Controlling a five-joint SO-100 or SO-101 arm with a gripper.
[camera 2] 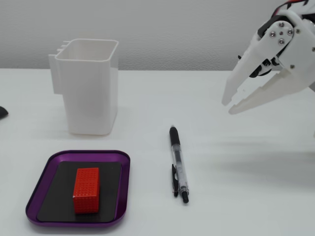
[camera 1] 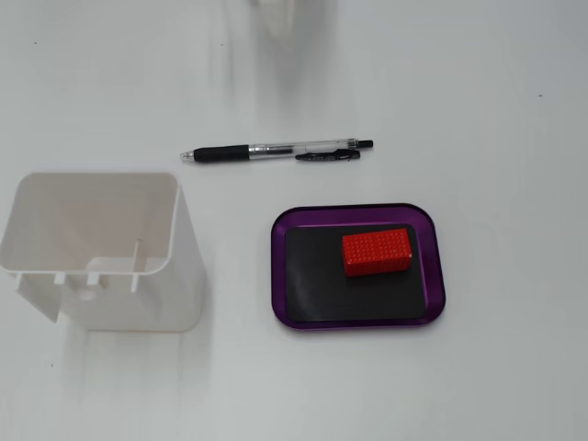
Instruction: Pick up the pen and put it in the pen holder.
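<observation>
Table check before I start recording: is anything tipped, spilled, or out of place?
Nothing stands out. The pen lies flat on the table, the pen holder stands upright and empty, and the red block sits inside the purple tray. The gripper hovers clear.

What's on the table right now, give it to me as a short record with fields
pen: lying flat on the table, untouched
pen holder: white, upright, empty as far as visible
tray: purple, holds a red block
gripper: above the table, apart from the pen, fingers close together, holding nothing
table: white
</observation>
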